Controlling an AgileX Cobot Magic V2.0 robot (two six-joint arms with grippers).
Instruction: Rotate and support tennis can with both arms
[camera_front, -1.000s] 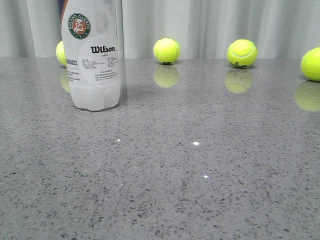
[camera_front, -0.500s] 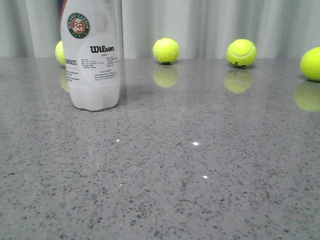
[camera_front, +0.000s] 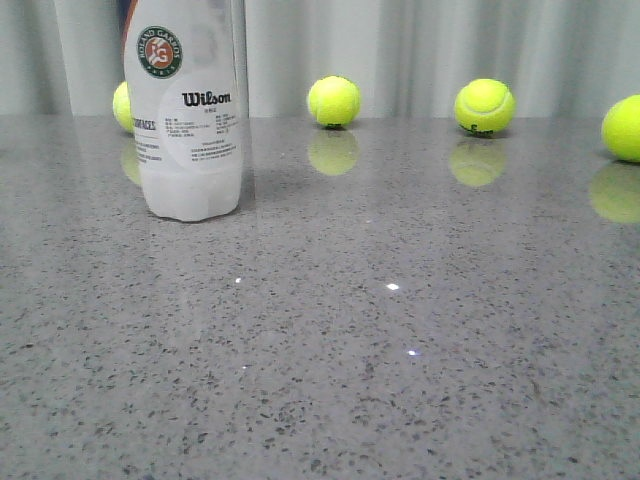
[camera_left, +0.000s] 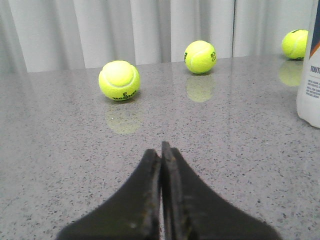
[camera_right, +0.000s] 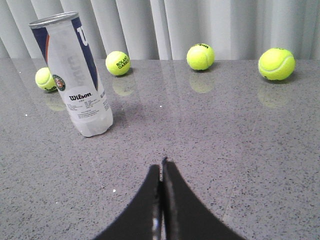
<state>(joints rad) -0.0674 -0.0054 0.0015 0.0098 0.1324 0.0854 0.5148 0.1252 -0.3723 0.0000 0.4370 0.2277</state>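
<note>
The tennis can (camera_front: 187, 110) stands upright at the far left of the grey worktop (camera_front: 400, 330): white tube, round Roland Garros emblem, "Wilson" text, navy band, silver rim. Left claw (camera_left: 161, 150) and right claw (camera_right: 161, 167) are both pressed closed, gripping nothing, apart from the can.

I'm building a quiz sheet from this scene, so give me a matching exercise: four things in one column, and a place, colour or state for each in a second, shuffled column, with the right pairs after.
Column one:
1. tennis can
2. left pincer
3. tennis balls
4. table

Column two:
A. yellow-green, spread along the far edge by the curtain
B. grey, speckled and glossy
C. standing upright on the left side in the front view
D. shut, black, holding nothing

Pairs: 1-C, 2-D, 3-A, 4-B
</note>
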